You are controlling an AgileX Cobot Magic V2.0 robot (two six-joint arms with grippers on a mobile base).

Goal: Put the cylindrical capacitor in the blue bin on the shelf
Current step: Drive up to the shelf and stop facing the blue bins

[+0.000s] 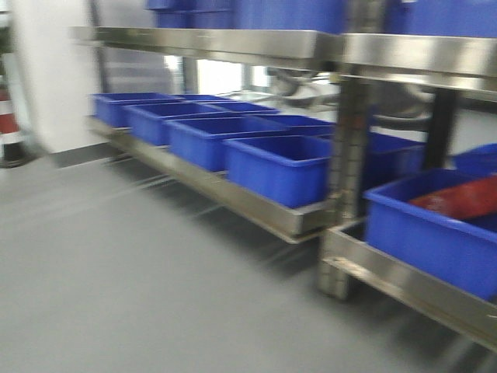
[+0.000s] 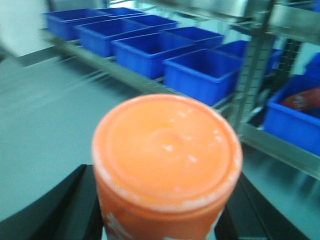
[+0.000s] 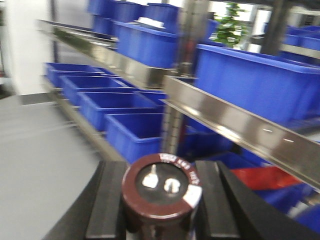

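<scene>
Right gripper [image 3: 161, 205] clamped on capacitor [image 3: 161, 186]; it sits upright in the jaws, terminals up, near the shelf [image 1: 256, 203], not yet in any bin. Left gripper [image 2: 162, 215] grasps orange cylinder [image 2: 167, 150]. Row of blue bins [image 1: 279, 167] on low tier, blurred. Near right bin [image 1: 423, 233] holds something red [image 1: 458, 200].

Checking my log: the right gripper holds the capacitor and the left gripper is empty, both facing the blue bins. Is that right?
Not quite. The right gripper does hold the capacitor, facing the blue bins, but the left gripper is not empty: the left wrist view shows an orange container between its fingers.
</scene>
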